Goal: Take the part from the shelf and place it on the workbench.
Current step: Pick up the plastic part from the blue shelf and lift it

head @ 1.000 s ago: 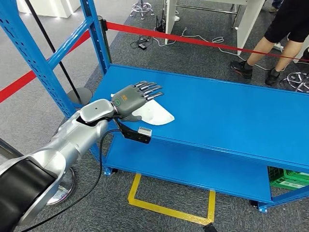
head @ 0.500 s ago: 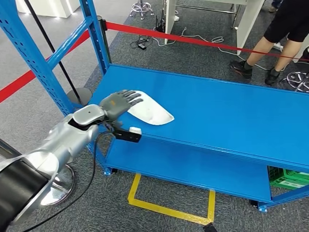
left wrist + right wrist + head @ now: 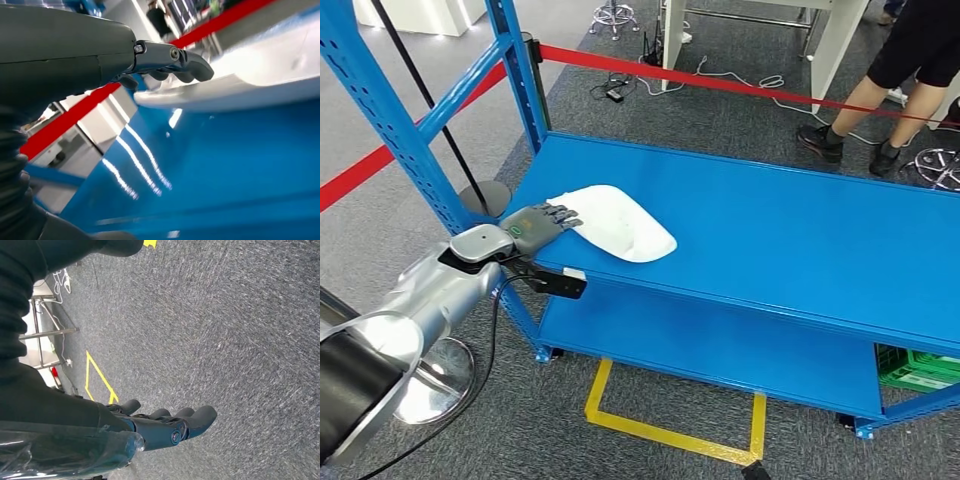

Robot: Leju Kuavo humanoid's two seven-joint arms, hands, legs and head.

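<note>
on the blue shelf [image 3: 788, 230], white part [image 3: 622, 222], long axis left-right, tapered tip rightward, left hand [image 3: 535, 225] fingers [image 3: 185, 62] atop its left end, grip unclear

Grey carpet floor [image 3: 410, 210], red barrier tape [image 3: 712, 82], yellow floor marking [image 3: 675, 435], white table legs [image 3: 833, 45]

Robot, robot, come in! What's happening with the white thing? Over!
Left hand touching white part's near edge on blue shelf, not gripping. Right hand hanging, holding nothing. Nothing blocking.
</note>
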